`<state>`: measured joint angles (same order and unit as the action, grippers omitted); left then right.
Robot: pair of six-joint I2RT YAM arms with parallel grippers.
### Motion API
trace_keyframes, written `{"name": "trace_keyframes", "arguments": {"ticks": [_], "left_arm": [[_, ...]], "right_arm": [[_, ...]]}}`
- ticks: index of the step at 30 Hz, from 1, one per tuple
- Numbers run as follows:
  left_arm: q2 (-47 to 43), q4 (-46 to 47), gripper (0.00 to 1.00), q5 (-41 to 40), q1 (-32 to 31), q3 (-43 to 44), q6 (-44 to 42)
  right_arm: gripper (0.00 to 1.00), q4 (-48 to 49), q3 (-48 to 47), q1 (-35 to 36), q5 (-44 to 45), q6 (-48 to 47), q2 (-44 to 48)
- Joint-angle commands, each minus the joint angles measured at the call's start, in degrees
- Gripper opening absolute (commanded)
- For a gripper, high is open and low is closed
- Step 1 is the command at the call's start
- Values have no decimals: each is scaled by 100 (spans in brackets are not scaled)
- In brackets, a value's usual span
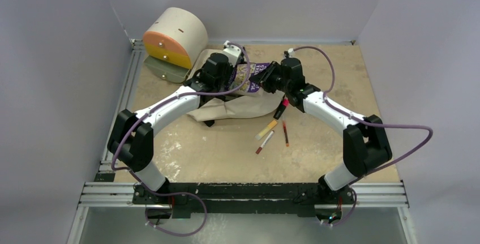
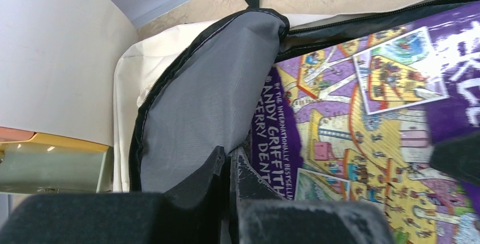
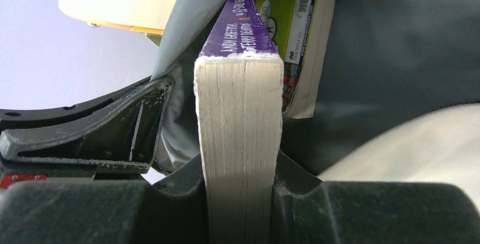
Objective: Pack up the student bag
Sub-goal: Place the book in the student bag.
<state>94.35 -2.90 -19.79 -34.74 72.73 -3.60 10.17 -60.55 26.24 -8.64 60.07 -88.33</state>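
The beige student bag (image 1: 238,108) lies at mid-table with its mouth held up. My left gripper (image 1: 218,77) is shut on the bag's grey-lined flap (image 2: 209,85), pinching it at the fingertips (image 2: 231,152). My right gripper (image 1: 261,78) is shut on a thick purple book (image 1: 249,77). Its page edge (image 3: 240,142) stands clamped between the jaws, and its picture cover (image 2: 368,114) sits in the bag's opening. A second book (image 3: 303,46) with a green cover lies deeper inside the dark lining (image 3: 396,46).
A cream-and-orange drawer unit (image 1: 172,37) stands at the back left, close to the bag. Several pens and markers (image 1: 266,131) lie loose on the table in front of the bag's right end, between the arms. Grey walls close in the table's sides.
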Motion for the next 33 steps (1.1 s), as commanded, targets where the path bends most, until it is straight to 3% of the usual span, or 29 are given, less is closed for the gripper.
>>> {"name": "trace_keyframes", "arguments": {"ticks": [1, 8, 18, 33], "left_arm": [[-430, 503, 0, 98, 47, 57, 107], [-466, 474, 0, 177, 49, 57, 190], [-442, 444, 0, 213, 51, 83, 290], [-434, 379, 0, 300, 47, 92, 316]], "right_arm": [[0, 748, -602, 4, -484, -109, -96], [0, 1724, -823, 4, -638, 86, -747], [0, 3031, -1693, 28, -1011, 960, -2389], [0, 2985, -2637, 452, -670, 1176, -3463]]}}
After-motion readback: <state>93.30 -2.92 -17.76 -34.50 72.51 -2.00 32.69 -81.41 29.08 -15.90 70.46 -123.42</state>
